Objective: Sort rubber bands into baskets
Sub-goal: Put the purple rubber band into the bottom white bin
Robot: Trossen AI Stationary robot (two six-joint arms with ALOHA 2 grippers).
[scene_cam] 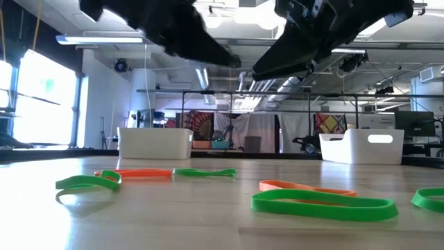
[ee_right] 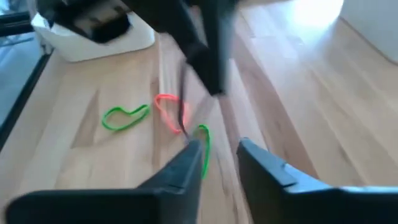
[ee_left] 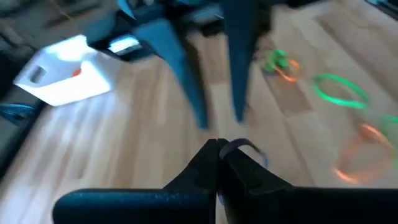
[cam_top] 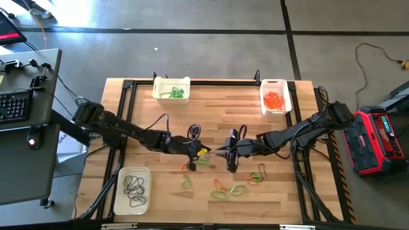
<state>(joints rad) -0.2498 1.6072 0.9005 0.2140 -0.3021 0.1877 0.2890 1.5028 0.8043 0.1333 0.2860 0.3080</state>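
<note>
1. The rubber bands (cam_top: 223, 186) still to be sorted lie loose on the wooden table (cam_top: 160, 115) around six o'clock from its middle: thin, floppy loops in green, orange and dark, flattened into irregular ovals and twists.
2. One dark rubber band (ee_left: 245, 147) is pinched in the left gripper (ee_left: 219, 152), whose fingers are pressed together on it; it loops out beside the tips as a thin grey-black arc. In the high view that gripper (cam_top: 195, 148) sits near the table's centre.
3. The right gripper (ee_right: 219, 152) faces it from three o'clock, tips close to the left one's, fingers narrowly parted with nothing seen between them; a green band lies on the wood just past them.
4. The step in hand looks like the carry of a dark band after a pass between the arms. The next move would call for swinging it toward the basket (cam_top: 132, 190) at seven o'clock, which holds dark bands.
5. The other two baskets, white smooth plastic tubs with rounded corners, stand at the far edge: green bands at eleven o'clock (cam_top: 171, 89), orange at one o'clock (cam_top: 275, 96).
</note>
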